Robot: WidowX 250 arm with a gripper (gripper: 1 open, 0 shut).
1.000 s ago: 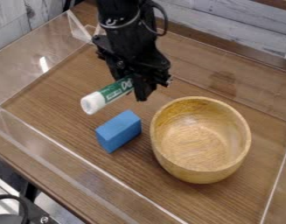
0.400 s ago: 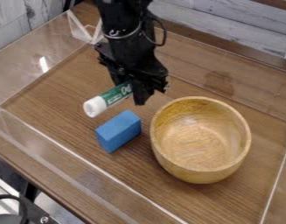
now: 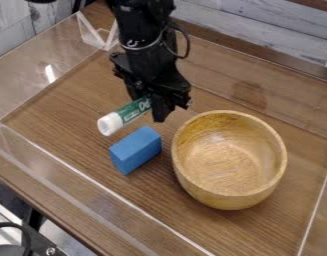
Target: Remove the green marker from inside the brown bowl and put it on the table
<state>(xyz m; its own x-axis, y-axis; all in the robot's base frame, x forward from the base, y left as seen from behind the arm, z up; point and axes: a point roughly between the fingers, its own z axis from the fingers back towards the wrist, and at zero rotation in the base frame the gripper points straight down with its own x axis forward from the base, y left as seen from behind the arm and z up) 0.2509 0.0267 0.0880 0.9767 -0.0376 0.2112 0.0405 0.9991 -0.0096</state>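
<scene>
The green marker (image 3: 123, 115), white with a green label band and a white cap at its lower left end, hangs tilted just over the table (image 3: 72, 110), left of the brown bowl (image 3: 230, 158). My black gripper (image 3: 155, 103) points steeply down and is shut on the marker's upper right end. The wooden bowl stands upright to the gripper's lower right, and nothing shows inside it. I cannot tell whether the marker's cap touches the tabletop.
A blue rectangular block (image 3: 135, 149) lies on the table just below the marker and left of the bowl. Low clear acrylic walls (image 3: 32, 150) edge the tabletop at front left and back.
The gripper has sunk slightly with the marker, bringing the marker's cap end closer to the table and the blue block. Bowl and block have stayed put.
</scene>
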